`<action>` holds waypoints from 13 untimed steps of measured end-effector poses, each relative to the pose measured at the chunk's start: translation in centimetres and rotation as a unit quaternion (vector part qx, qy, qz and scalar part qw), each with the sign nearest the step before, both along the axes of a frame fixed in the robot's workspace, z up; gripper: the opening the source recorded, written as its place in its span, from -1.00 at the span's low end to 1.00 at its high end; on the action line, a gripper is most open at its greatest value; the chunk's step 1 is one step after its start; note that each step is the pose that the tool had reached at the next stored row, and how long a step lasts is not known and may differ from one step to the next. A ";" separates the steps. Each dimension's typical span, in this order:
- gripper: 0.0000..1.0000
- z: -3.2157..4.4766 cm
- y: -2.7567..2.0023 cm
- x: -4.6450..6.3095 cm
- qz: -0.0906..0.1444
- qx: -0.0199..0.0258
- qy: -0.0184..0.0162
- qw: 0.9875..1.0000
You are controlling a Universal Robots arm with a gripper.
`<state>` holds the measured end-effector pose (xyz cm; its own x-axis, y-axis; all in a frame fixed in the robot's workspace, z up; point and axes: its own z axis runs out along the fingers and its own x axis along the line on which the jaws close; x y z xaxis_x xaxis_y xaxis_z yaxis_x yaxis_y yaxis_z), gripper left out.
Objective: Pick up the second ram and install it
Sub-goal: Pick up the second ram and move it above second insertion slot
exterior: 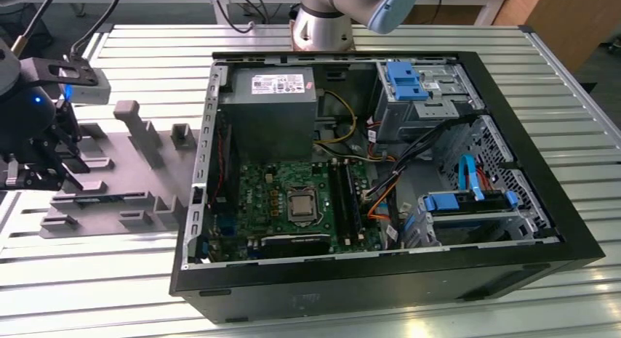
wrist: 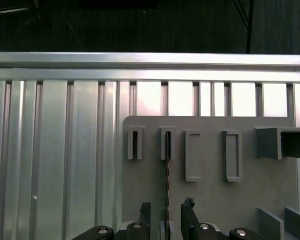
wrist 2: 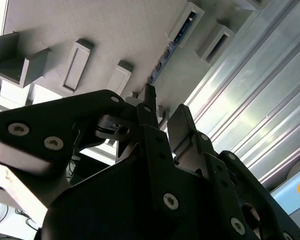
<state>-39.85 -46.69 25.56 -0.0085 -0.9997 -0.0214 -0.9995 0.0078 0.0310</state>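
The second ram (wrist: 167, 165) stands on edge in a narrow slot of the grey fixture plate (wrist: 210, 200), a thin dark strip seen edge-on; it also appears as the ram (wrist 2: 166, 52) in the second wrist view. My gripper (wrist: 166, 209) is open and hovers above the stick, with the fingertips still a little way over it. In the second wrist view the gripper (wrist 2: 165, 111) hangs just over the plate. In the exterior view the gripper (exterior: 39, 171) is at the far left, over the fixture plate (exterior: 126, 200).
An open computer case (exterior: 388, 280) lies in the middle of the slatted aluminium table (exterior: 126, 280). Inside it are the green motherboard (exterior: 281, 185), long black slots (exterior: 339, 200), a grey power supply (exterior: 267, 105) and blue drive latches (exterior: 403, 80). Raised grey holders (exterior: 141, 131) stand on the fixture plate.
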 end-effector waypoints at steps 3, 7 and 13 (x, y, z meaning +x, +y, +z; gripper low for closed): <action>-0.25 -0.22 0.00 0.0 0.000 0.000 0.000 1.000; -0.25 -0.35 0.00 0.0 0.000 0.000 0.000 1.000; -0.25 -0.44 0.00 0.0 0.000 0.000 0.000 1.000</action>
